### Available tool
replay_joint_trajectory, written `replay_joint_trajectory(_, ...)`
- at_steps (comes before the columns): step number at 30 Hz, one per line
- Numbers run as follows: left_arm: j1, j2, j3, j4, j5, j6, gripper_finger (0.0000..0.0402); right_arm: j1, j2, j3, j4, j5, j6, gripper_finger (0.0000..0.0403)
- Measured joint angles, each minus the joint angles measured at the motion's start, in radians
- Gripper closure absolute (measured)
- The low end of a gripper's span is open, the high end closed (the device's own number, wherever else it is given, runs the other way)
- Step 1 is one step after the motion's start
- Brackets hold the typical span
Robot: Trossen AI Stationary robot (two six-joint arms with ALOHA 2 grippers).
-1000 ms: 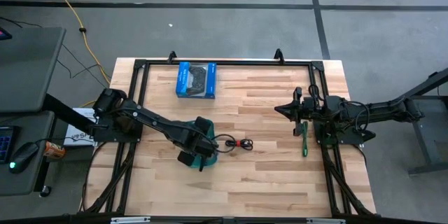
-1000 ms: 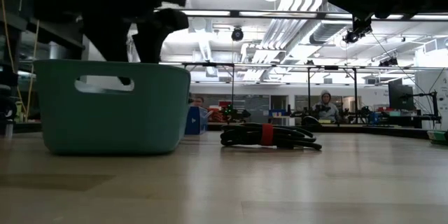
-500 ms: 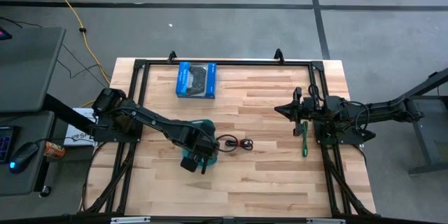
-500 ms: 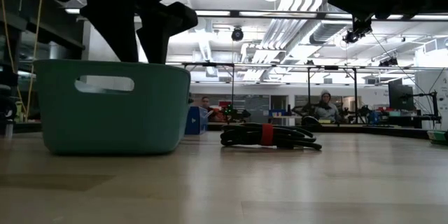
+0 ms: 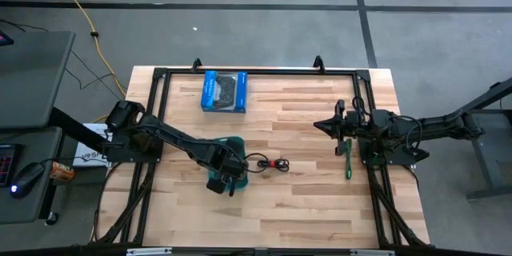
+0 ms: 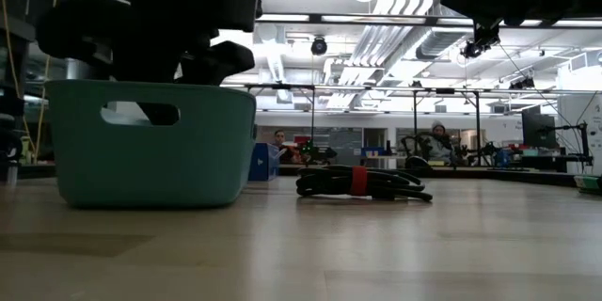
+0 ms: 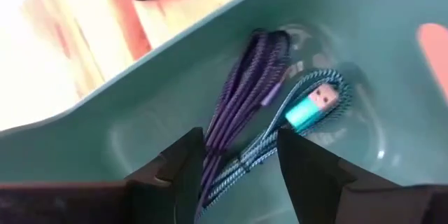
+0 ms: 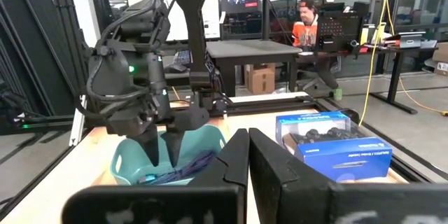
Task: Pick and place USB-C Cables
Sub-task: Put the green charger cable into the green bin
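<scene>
Starting at the left, we see the main risk inside the bin [image 5: 237, 146]: the left gripper [image 7: 241, 157] hangs over it with its fingers apart, straddling the purple cable [image 7: 246, 98] and the teal cable [image 7: 308, 108], which lie touching on the bin floor. If the arm lifts out carelessly, we judge a finger could snag a loop and drag a cable back over the rim, since both are light and springy. The left arm reaches from the table's left edge and bends down, wrist steep above the bin.

Just right of the bin, the black cable [image 5: 270, 163] with its red tie lies on the table, still to be picked; a low approach could nudge it or bump the bin wall.

Farther right, the green cable [image 5: 348, 160] lies near the right arm's base. The right gripper [image 8: 246, 155] waits above the table's right side, fingers together, as we see from above. The blue box [image 5: 223, 91] sits at the far edge.
</scene>
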Motion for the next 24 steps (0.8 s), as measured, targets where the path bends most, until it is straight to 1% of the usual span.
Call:
replay_joint_trajectory(4,0.0,0.0,0.0,-0.001,-0.044,-0.001,0.024,0.0,0.0,0.0,-0.007,0.0,0.019,0.0403)
replay_joint_trajectory(10,0.001,-0.002,0.002,-0.027,-0.049,0.017,0.024,0.0,0.0,0.0,-0.014,0.0,0.018,0.0403)
replay_joint_trajectory(14,0.001,-0.038,0.044,-0.076,-0.054,0.021,0.0239,0.0,0.0,0.0,-0.014,0.0,0.018,0.0403)
replay_joint_trajectory(16,0.001,-0.079,0.064,-0.072,-0.054,0.017,0.0239,0.0,0.0,0.0,-0.016,0.0,0.018,0.0403)
replay_joint_trajectory(18,0.002,-0.137,0.064,-0.026,-0.055,0.02,0.0239,0.0,0.0,0.0,-0.016,0.0,0.018,0.0403)
replay_joint_trajectory(21,0.007,-0.25,0.03,0.088,-0.066,0.026,0.024,0.0,0.0,0.0,-0.02,0.0,0.018,0.0403)
replay_joint_trajectory(24,0.026,-0.375,-0.042,0.25,-0.076,0.034,0.024,0.0,0.0,0.0,-0.022,0.0,0.018,0.0403)
